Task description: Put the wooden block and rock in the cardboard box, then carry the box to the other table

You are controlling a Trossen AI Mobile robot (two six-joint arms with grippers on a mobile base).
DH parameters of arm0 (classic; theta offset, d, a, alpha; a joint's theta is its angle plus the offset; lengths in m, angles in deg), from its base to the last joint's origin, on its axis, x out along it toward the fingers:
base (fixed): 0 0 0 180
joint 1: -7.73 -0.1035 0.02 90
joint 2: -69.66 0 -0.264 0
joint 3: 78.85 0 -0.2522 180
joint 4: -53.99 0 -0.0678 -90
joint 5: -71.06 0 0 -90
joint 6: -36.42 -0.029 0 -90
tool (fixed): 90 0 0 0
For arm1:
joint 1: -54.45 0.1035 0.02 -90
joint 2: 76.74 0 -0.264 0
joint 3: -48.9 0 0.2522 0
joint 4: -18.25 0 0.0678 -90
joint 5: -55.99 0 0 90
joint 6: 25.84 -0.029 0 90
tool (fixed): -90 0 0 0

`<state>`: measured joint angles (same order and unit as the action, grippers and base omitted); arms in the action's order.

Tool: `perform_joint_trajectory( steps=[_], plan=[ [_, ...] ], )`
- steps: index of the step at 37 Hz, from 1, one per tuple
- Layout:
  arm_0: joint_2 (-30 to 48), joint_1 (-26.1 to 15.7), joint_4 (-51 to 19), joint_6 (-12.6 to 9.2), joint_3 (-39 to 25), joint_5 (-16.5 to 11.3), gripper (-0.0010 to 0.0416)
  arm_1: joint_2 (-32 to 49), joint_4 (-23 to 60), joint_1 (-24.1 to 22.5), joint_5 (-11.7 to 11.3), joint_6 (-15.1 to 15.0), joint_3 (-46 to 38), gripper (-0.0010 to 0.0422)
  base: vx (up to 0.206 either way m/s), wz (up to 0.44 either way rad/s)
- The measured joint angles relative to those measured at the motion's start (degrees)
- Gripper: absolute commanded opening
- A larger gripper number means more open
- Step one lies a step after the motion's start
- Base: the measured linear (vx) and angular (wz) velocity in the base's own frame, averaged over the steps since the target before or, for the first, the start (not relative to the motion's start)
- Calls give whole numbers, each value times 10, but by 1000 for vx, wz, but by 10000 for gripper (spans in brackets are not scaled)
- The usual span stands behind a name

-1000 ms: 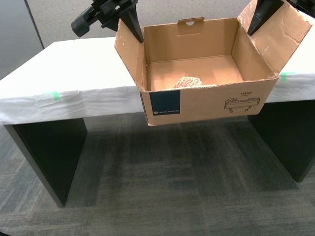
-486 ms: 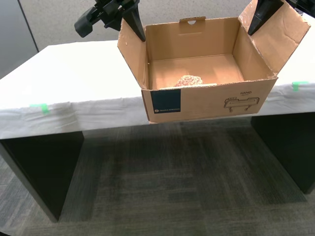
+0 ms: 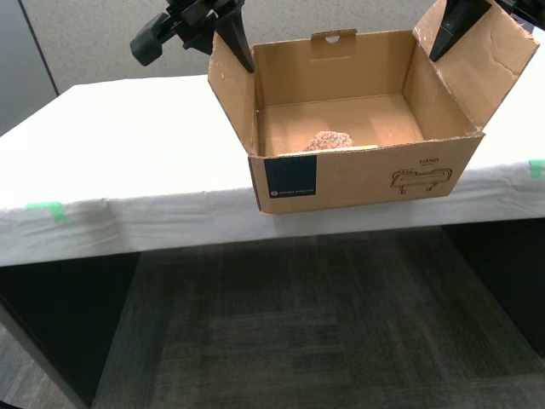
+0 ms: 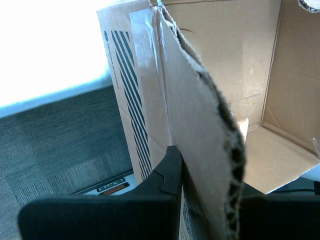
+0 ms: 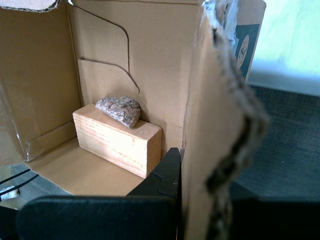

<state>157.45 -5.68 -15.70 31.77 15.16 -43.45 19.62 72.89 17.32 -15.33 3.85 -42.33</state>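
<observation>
The cardboard box (image 3: pixel 358 175) hangs open-topped between both arms at the front edge of the other table (image 3: pixel 128 145), which is covered in white sheeting. My first gripper (image 3: pixel 239 49) is shut on the box's side flap (image 5: pixel 215 115) at the exterior view's left. At the exterior view's right, my second gripper (image 3: pixel 446 38) is shut on the opposite flap (image 4: pixel 200 125). Inside the box lies the wooden block (image 5: pixel 117 142) with the rock (image 5: pixel 120 110) on top of it. The exterior view shows the rock (image 3: pixel 330 141) and only a thin strip of the block (image 3: pixel 362 147).
Green tape marks (image 3: pixel 44 209) (image 3: pixel 536 166) sit on the sheeting's front edge at both sides of the exterior view. Dark carpet (image 3: pixel 289 332) lies below, with the table's dark legs (image 3: pixel 51 315) under the sheeting. A grey partition wall (image 3: pixel 102 34) stands behind.
The whole scene has shifted: the camera has come closer to the table and the tape marks have spread outward. The box, still held by both flaps, now overlaps the table's front edge.
</observation>
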Motion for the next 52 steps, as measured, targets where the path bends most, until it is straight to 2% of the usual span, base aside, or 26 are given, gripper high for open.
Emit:
perform_joint_trajectory(
  steps=[20, 27, 32, 37, 45, 52],
  plan=[
    [0, -4, 2, -1, 0, 2, -1, 0, -1, 0, 0, 1, 0, -1, 147, -7],
    [0, -4, 13, 1, 0, 3, -1, 0, -4, -1, -2, -33, 0, -1, 152, -3],
    [0, -5, 7, -3, 0, 3, -1, 0, -1, -1, -2, -38, 0, -1, 168, -5],
    [0, -5, -2, -1, 0, 3, -1, 0, 5, -2, -2, -76, 0, -1, 173, -10],
    [0, -11, -5, -1, 0, 3, -1, -4, 24, -2, -2, -86, 0, -1, 186, -6],
    [0, -41, -20, -10, 0, 4, -1, -18, 56, -6, -2, -93, 1, -1, 187, -8]
  ],
)
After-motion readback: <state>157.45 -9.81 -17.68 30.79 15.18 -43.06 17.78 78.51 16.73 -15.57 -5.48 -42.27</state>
